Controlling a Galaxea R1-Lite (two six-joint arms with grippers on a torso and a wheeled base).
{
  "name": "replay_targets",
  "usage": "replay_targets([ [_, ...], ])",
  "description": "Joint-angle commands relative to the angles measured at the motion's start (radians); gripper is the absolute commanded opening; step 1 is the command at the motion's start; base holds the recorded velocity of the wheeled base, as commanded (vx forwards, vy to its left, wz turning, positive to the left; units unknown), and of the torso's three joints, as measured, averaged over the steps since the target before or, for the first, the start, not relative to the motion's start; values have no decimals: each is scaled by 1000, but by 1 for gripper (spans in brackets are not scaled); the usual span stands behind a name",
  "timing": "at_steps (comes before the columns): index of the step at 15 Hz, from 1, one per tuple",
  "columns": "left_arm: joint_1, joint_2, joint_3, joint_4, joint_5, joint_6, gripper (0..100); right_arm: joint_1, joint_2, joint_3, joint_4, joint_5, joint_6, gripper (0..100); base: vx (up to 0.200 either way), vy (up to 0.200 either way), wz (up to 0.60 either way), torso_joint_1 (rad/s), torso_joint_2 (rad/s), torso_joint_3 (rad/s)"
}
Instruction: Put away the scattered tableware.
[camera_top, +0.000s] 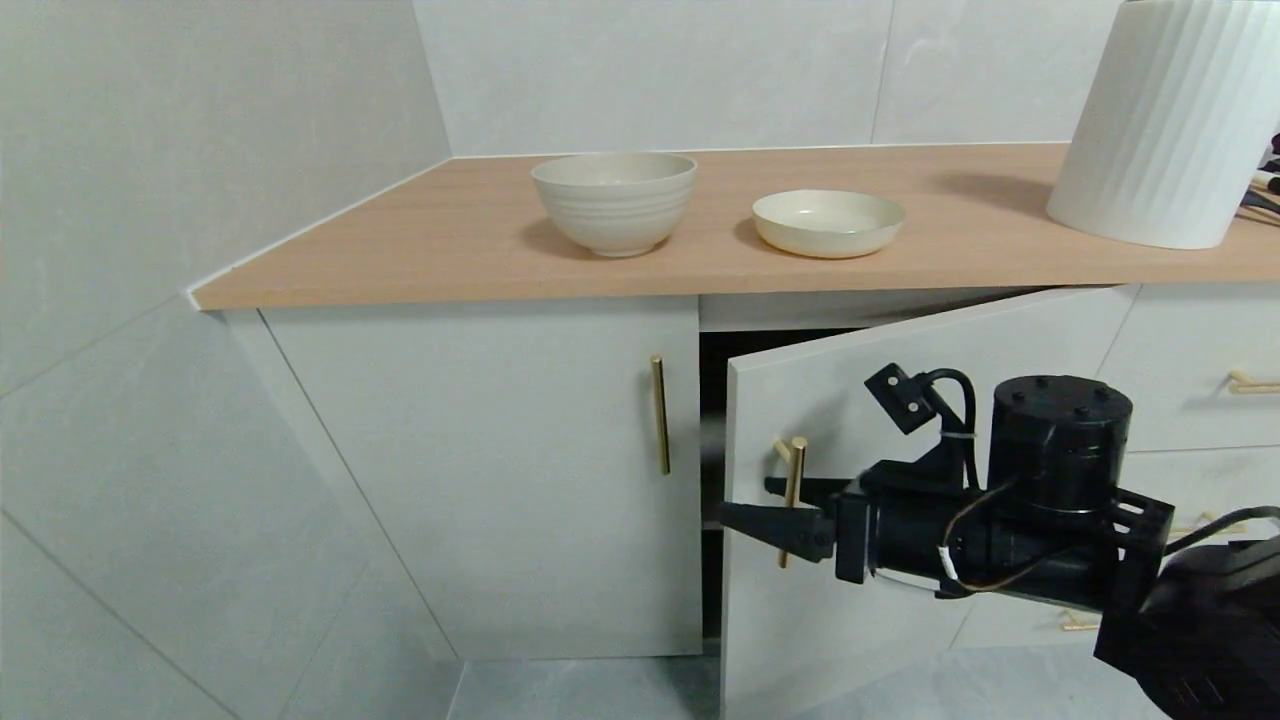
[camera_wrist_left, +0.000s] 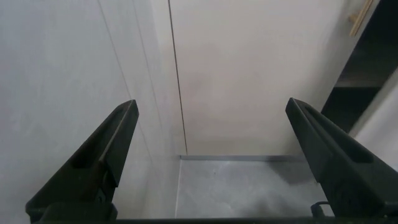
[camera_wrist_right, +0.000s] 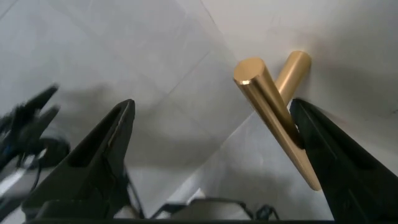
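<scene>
Tiled kitchen corner, wood countertop (camera_top: 450, 240) over white cabinets. Tableware is up top. The bowl (camera_top: 613, 203) sits toward the left end and a shallow dish (camera_top: 828, 222) to its right, apart, both upright and nearer the front edge. A ribbed white vessel (camera_top: 1170, 120) stands at the right end.

Below, the R door (camera_top: 800, 620) is ajar and the L door (camera_top: 480, 470) is shut. R gripper (camera_top: 775, 510) is low at the R door's brass handle (camera_top: 792, 498), jaws spread astride it. Bar axis is vertical with the fingers across it. In the wrist cam it rests against one finger, not pinched. L gripper (camera_wrist_left: 211, 106) is spread too, empty, facing the shut door and floor.

My read: door-opening step, nothing stowed yet. The pull needs the bar kept inside the R jaws. Bowl and dish lie up and left of the R gripper, so the L arm is prob nearer the bowl.
</scene>
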Motion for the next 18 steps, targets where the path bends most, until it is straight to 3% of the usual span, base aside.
replay_targets([
  [1, 0, 0, 0, 1, 1, 24, 100, 27, -73, 61, 1, 10, -6, 100, 0, 0, 0, 0, 0, 0],
  [2, 0, 0, 0, 1, -2, 41, 100, 33, -93, 85, 1, 12, -9, 100, 0, 0, 0, 0, 0, 0],
  [5, 0, 0, -14, -38, -10, 43, 100, 69, -125, 147, 0, 9, -12, 100, 0, 0, 0, 0, 0, 0],
  [7, -14, 43, -115, -24, -110, 44, 100, 89, -160, 176, 1, 9, -12, 100, 0, 0, 0, 0, 0, 0],
  [8, -29, 172, -245, 30, -202, 44, 100, 98, -182, 188, 1, 9, -12, 100, 0, 0, 0, 0, 0, 0],
  [10, -29, 368, -385, 41, -286, 46, 100, 98, -196, 208, 1, 9, -12, 100, 0, 0, 0, 0, 0, 0],
  [11, -29, 554, -503, 41, -360, 49, 100, 98, -199, 222, 0, 9, -12, 100, 0, 0, 0, 0, 0, 0],
  [13, -33, 798, -650, 36, -407, 49, 100, 98, -206, 231, 1, 7, -40, 100, 0, 0, 0, 0, 0, 0],
  [14, -69, 881, -686, 25, -421, 47, 100, 98, -213, 236, 1, 6, -48, 100, 0, 0, 0, 0, 0, 0],
  [15, -150, 959, -696, -13, -421, 30, 100, 98, -216, 237, 1, 6, -48, 100, 0, 0, 0, 0, 0, 0],
  [17, -284, 1062, -683, -108, -421, -45, 100, 98, -216, 239, 1, 6, -48, 100, 0, 0, 0, 0, 0, 0],
  [18, -311, 1085, -681, -127, -421, -62, 100, 98, -216, 239, 1, 6, -48, 100, 0, 0, 0, 0, 0, 0],
])
